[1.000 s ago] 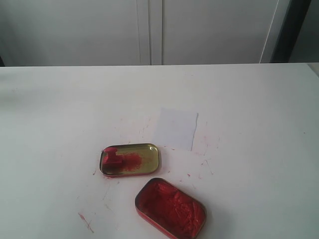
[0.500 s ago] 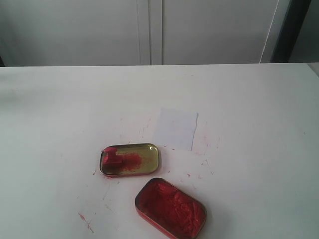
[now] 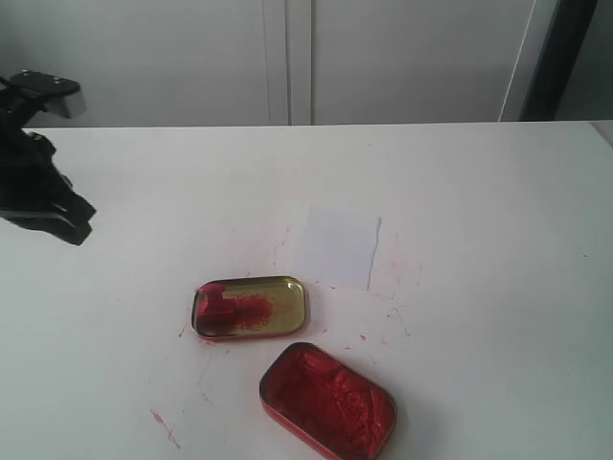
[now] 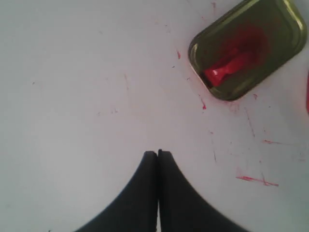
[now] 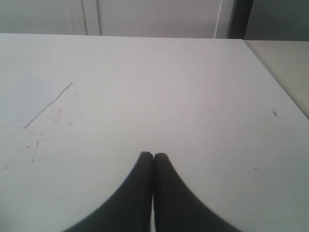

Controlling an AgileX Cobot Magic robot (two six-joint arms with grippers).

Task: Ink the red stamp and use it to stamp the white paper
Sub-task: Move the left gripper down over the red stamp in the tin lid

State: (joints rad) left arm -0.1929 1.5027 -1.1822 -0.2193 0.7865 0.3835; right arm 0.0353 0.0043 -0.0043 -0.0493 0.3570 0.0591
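Left wrist view, red stamp (image 4: 226,68) well apart from left gripper (image 4: 158,152)

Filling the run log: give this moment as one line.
left gripper: shut, empty | right gripper: shut, empty | red stamp: in gold lid | white paper: blank

Stained white table (image 3: 479,192), red smears.
The white paper (image 3: 336,247) lay mid-table; gold lid (image 3: 290,309) sat near it, red ink tin (image 3: 262,388) just beside the lid.

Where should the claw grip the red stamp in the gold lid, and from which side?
Grip the small red plastic T-shaped stamp by its narrow handle, coming from above: it lies in the shallow gold-coloured tin lid, close to its rim, so a sideways approach would likely hit the wall.
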